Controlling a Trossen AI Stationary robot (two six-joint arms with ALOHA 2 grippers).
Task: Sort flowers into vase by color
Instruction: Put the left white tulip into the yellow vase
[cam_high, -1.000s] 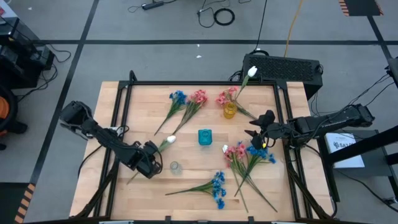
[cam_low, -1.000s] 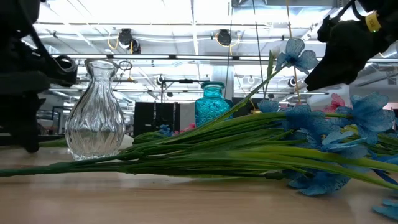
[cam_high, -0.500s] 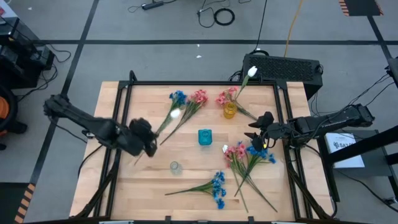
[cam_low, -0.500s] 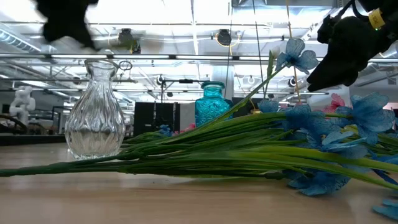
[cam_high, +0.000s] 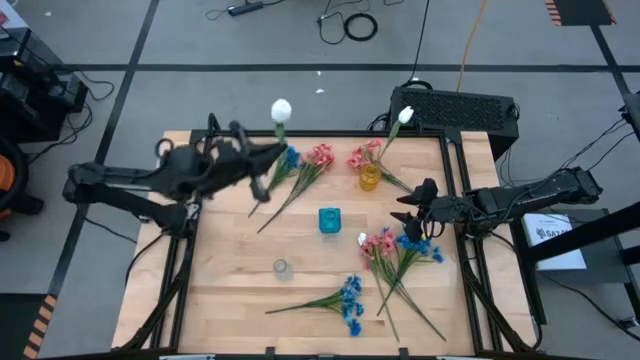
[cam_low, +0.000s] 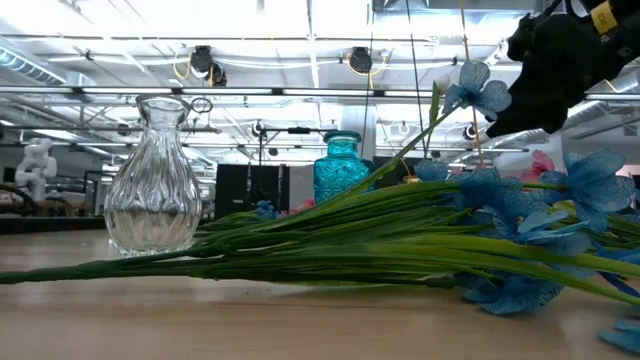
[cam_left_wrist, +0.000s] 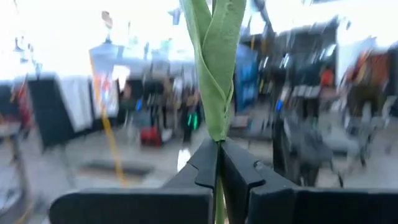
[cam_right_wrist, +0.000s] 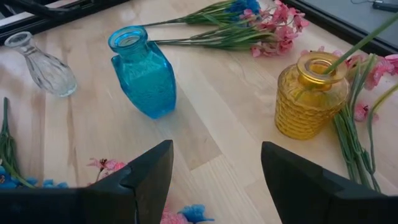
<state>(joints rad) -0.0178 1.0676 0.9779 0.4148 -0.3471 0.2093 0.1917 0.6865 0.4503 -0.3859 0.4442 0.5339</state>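
We see the left gripper (cam_high: 243, 152) raised over the far left part of the table (cam_high: 230, 290), its fingers (cam_left_wrist: 208, 163) pressed together on the green stem of a white flower (cam_high: 281, 110), whose bud shows beyond the table's far edge. The right gripper (cam_high: 413, 208) hovers near the right side, its fingers (cam_right_wrist: 146, 171) spread wide and holding nothing, just above a bunch of pink and blue flowers (cam_high: 400, 250). In front of it stand a blue vase (cam_right_wrist: 142, 71) at the table's middle and a yellow vase (cam_right_wrist: 309, 93) with another white flower's stem in it. A clear vase (cam_high: 281, 268) stands nearer the front, beside a blue flower (cam_high: 340, 300) lying flat. More blue and pink flowers (cam_high: 303, 165) lie near the far edge, just beside the left gripper
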